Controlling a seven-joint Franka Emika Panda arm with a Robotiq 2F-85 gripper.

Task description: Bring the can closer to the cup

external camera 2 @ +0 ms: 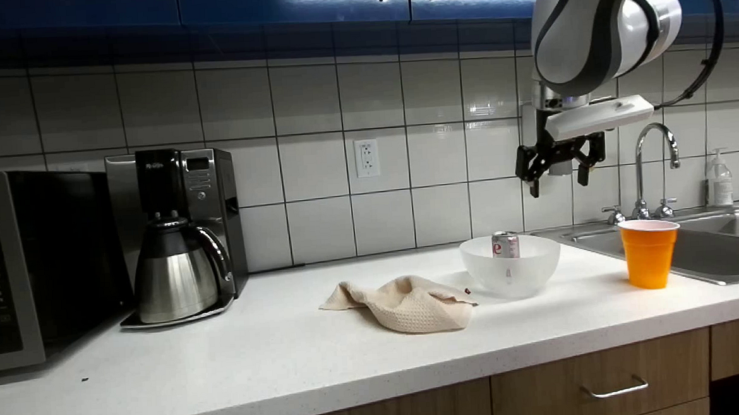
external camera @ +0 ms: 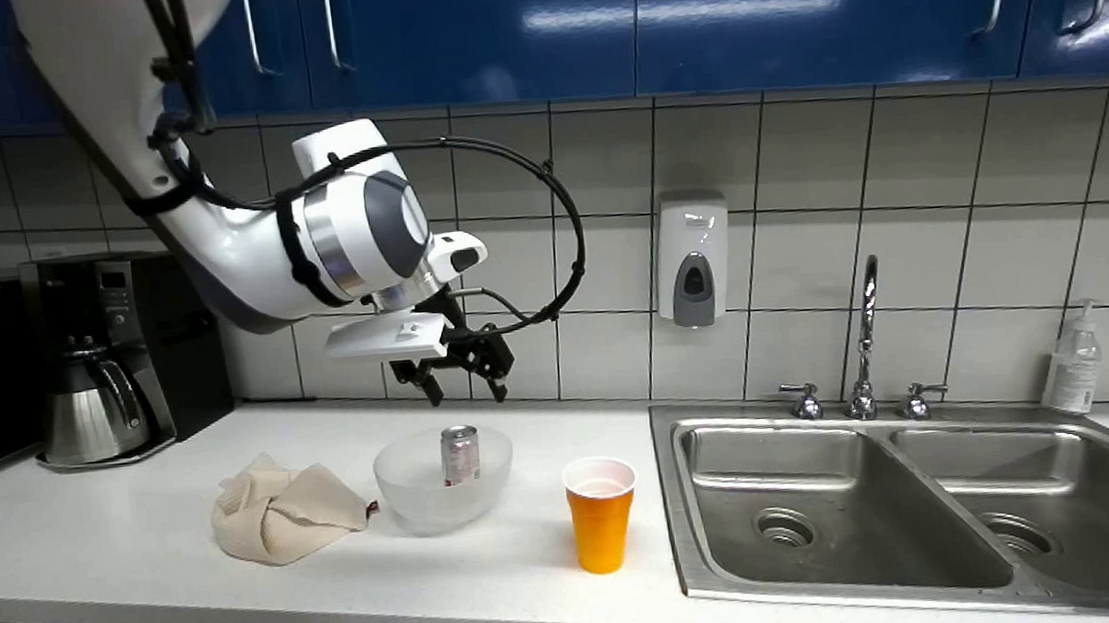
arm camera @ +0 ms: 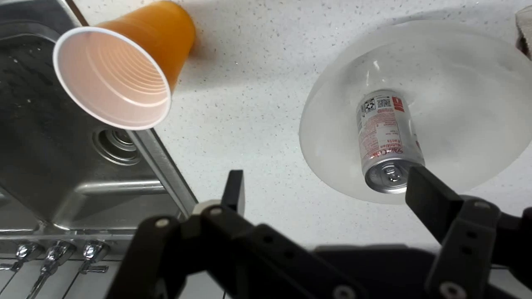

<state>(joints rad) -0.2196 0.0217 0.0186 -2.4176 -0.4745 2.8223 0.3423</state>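
The silver-grey can (external camera: 461, 455) stands in a translucent round bowl (external camera: 405, 495), nearly upright. It also shows in an exterior view (external camera 2: 505, 246) and in the wrist view (arm camera: 384, 133), its top toward my gripper. The orange cup (external camera: 601, 523) stands upright on the counter, apart from the bowl, on its sink side. The cup also shows in an exterior view (external camera 2: 649, 253) and in the wrist view (arm camera: 124, 70). My gripper (external camera: 467, 395) is open and empty, above the can and bowl. In the wrist view the right fingertip covers part of the can's lid edge.
The steel sink (external camera: 677, 502) with its faucet (external camera: 864, 345) lies beside the cup. A beige cloth (external camera 2: 406, 307) lies by the bowl. A coffee maker with a steel pot (external camera 2: 177, 281) and a microwave (external camera 2: 31, 269) stand farther along the counter. A soap dispenser (external camera: 692, 259) hangs on the wall.
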